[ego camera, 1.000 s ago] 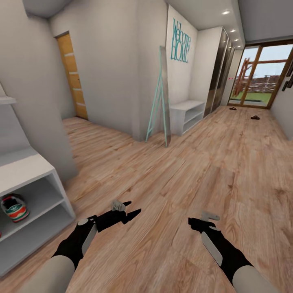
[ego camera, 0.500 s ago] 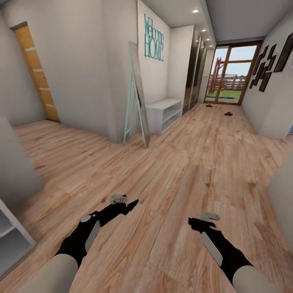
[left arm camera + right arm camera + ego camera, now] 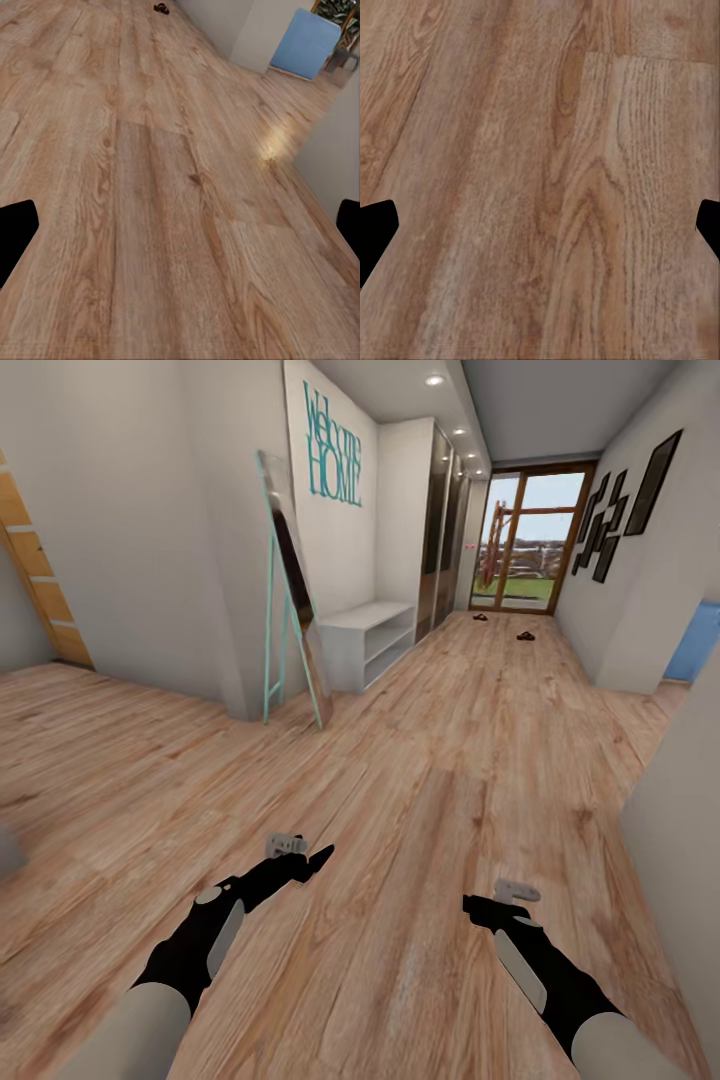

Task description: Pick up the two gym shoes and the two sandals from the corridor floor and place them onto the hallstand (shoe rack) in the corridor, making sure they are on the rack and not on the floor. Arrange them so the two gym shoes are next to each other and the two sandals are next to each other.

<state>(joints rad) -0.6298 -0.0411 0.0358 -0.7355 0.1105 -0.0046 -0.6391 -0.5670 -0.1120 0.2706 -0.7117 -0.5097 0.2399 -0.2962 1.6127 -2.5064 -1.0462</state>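
Observation:
Two dark sandals lie far down the corridor floor [image 3: 430, 780] near the glass door, one [image 3: 481, 617] further back and one [image 3: 524, 635] closer. A sandal [image 3: 160, 8] also shows small at the far end in the left wrist view. My left gripper [image 3: 318, 857] and right gripper [image 3: 470, 905] hover low over bare planks, both open and empty. Their black fingertips [image 3: 15, 225] [image 3: 375, 229] stand wide apart at the frame edges. The gym shoes and the hallstand are out of view.
A teal-framed leaning mirror [image 3: 290, 610] and a low white shelf bench [image 3: 365, 630] stand along the left wall. A grey wall corner [image 3: 680, 840] juts in close on my right. A blue panel [image 3: 695, 640] sits in a side opening.
The camera has swung to the right: the hallstand with a gym shoe on its shelf slid out at the left. The right arm keeps the same pose and the left has shifted slightly, grippers still open.

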